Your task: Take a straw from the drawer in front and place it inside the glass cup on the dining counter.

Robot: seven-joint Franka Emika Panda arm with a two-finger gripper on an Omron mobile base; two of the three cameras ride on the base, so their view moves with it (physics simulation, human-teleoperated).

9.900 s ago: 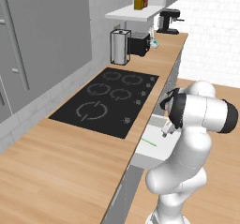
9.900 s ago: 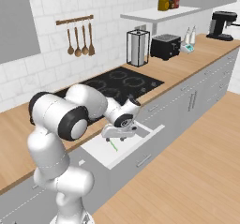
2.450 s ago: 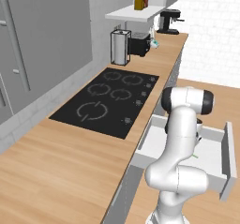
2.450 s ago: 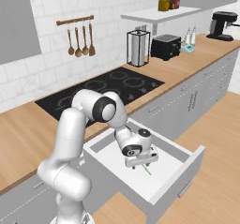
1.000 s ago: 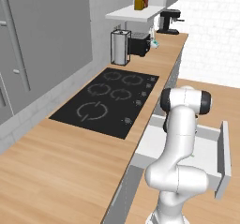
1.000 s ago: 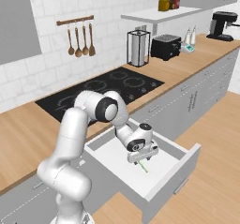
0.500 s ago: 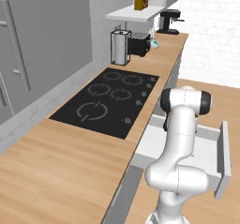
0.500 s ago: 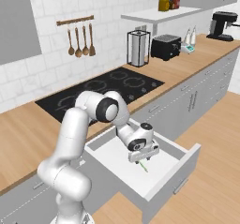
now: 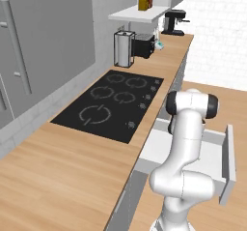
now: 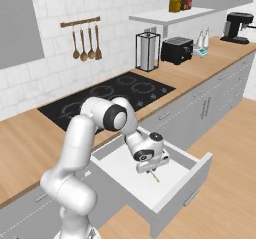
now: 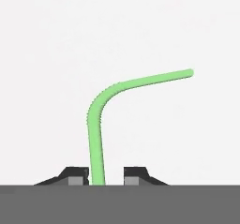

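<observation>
At the lower centre of the right base view, the gripper [image 10: 150, 169] reaches down into the open drawer [image 10: 182, 188]. In the hand view its fingertips [image 11: 77, 175] flank the bent green straw [image 11: 96, 138], spread slightly wider than it, apparently not yet pinching.

Straw [image 10: 155, 175] lying in the drawer [image 10: 176, 193], w/ gripper [image 10: 150, 170] sitting just above it, near the bend; fingertips [image 11: 77, 175] flanking it. Drawer sticking out below the worktop [image 10: 30, 133], in front of the stovetop [image 10: 112, 95].

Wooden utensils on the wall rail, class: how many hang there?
3. The wooden utensils hang side by side from the rail on the tiled wall, behind the black stovetop in the right base view. None looks hidden.
</observation>
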